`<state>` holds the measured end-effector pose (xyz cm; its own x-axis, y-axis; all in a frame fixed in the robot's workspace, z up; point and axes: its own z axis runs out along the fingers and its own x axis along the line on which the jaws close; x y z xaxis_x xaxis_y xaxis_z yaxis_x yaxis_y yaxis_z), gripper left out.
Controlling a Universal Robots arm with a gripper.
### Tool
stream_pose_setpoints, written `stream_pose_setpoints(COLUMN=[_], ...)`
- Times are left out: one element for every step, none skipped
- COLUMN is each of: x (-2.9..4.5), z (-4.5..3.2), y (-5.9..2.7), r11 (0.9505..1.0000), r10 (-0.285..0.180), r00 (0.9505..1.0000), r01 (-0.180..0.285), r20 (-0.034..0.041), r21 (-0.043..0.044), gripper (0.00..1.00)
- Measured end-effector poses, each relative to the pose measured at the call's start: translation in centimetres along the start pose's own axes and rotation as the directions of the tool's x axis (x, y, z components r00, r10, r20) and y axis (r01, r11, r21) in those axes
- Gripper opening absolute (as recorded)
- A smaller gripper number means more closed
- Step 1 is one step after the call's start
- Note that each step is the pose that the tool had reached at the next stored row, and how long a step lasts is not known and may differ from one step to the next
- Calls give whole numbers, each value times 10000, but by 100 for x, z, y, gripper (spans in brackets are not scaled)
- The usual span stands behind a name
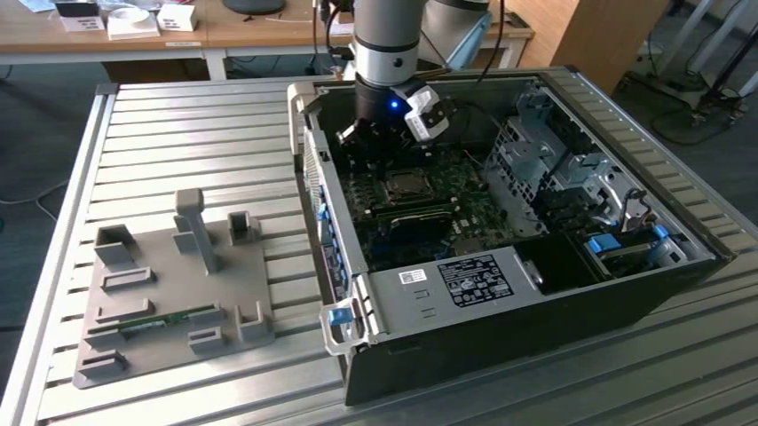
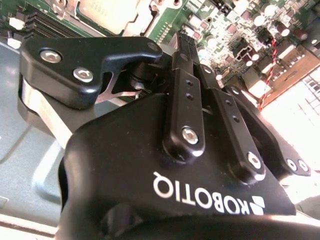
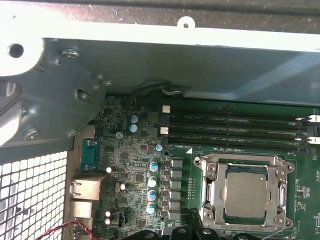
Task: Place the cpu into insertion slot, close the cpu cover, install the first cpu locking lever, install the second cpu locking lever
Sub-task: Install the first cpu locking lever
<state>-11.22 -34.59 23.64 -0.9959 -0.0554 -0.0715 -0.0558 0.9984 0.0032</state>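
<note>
The cpu is lying seated in its socket on the motherboard. The cpu cover is lying flat around it, with the dull silvery chip top showing through the open centre. The placing and the cover closing are therefore being judged as done, and the work is being taken to stand at the locking levers. These cannot be told apart from the frame edges, so whether either one is latched is being left open.

In the exterior view the end effector is hanging inside the open computer case, low over the board. It is at about 11 o'clock from the socket, near it but apart from it. It is closed. The case is standing on the slatted bench, and a grey parts fixture is lying at about 9 o'clock from the case.

The lever step is being judged to call for fine alignment. A thin bar has to be met squarely, and the push has to be kept on the bar alone, not on the cover or the chip. Little room is being left for error, since capacitors and memory slots are crowding the socket just beside it.
</note>
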Motion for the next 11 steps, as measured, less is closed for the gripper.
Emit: stream_pose_setpoints(x=[0,1,1,1,0,-1,-2,-4,-5,-6,-8], z=[0,0,0,-2,-12,-26,-42,-60,-80,-100,-123], y=[0,0,-1,0,0,0,0,0,0,0,0], r11=[10000,10000,10000,10000,10000,10000,10000,10000,10000,9999,9999], r10=[0,2,4,7,8,9,8,8,8,8,9], r00=[10000,10000,10000,10000,10000,10000,10000,10000,10000,10000,10000], r01=[0,-2,-4,-7,-8,-9,-8,-8,-8,-8,-9], r20=[2,2,5,5,6,6,7,8,6,6,7], r21=[-6,-18,-59,-86,-88,-90,-95,-98,-99,-100,-104], gripper=[11,11,11,11,11,11,11,11,11,11,11])
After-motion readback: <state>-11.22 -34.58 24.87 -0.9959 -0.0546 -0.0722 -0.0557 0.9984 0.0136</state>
